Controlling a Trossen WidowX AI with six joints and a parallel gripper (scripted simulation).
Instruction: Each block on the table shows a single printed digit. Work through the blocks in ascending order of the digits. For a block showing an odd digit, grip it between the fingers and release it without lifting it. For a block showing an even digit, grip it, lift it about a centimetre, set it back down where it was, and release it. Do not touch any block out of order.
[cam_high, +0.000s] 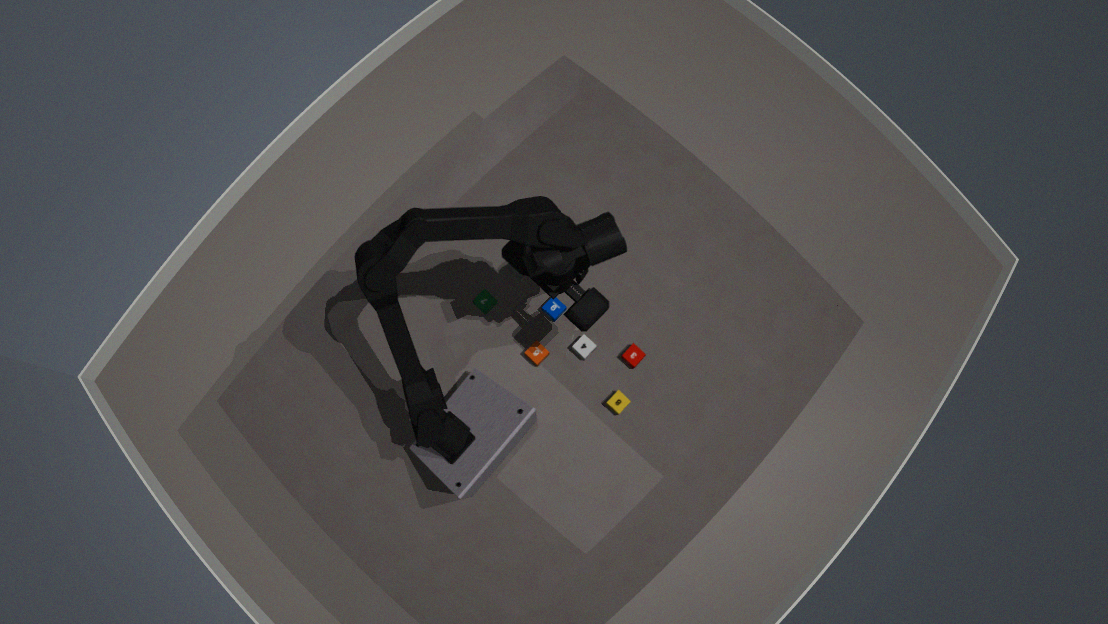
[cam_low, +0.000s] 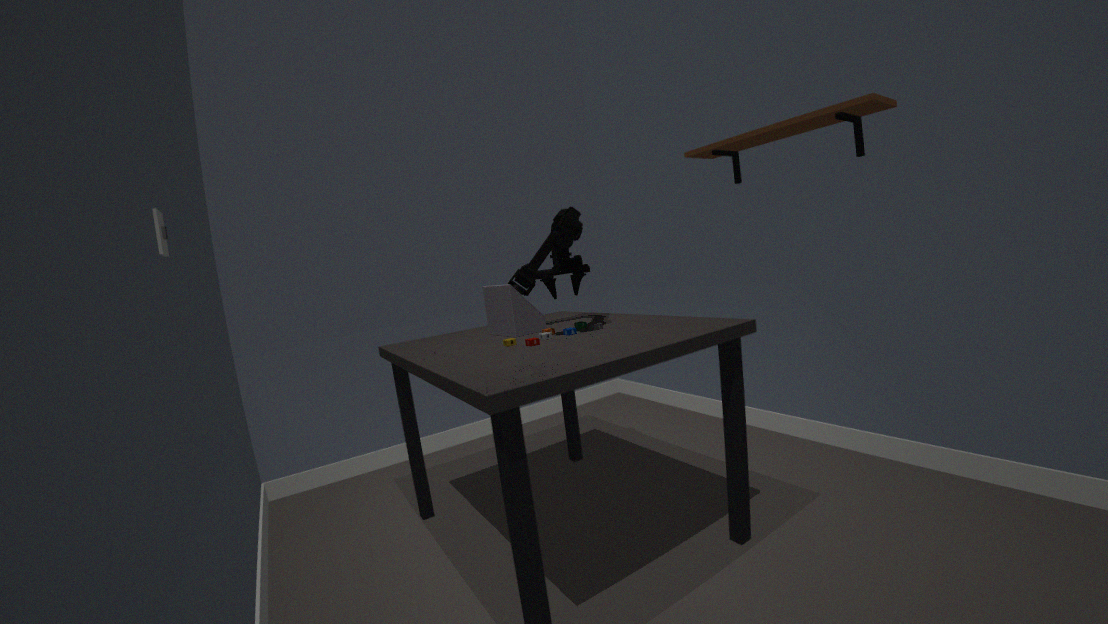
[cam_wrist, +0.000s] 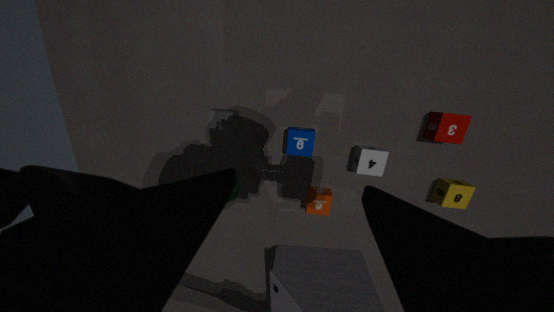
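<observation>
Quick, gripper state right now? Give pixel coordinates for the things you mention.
Gripper (cam_high: 552, 298) (cam_low: 564, 296) (cam_wrist: 297, 184): open wide, holding nothing, raised above the table (cam_high: 697, 271) (cam_low: 620, 348) (cam_wrist: 150, 50).

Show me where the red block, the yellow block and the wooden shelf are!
Red block (cam_high: 633, 355) (cam_low: 531, 341) (cam_wrist: 452, 129): top, exterior, wrist; its body.
Yellow block (cam_high: 617, 402) (cam_low: 509, 341) (cam_wrist: 456, 194): top, exterior, wrist; its body.
Wooden shelf (cam_low: 790, 127): exterior; its board.
</observation>
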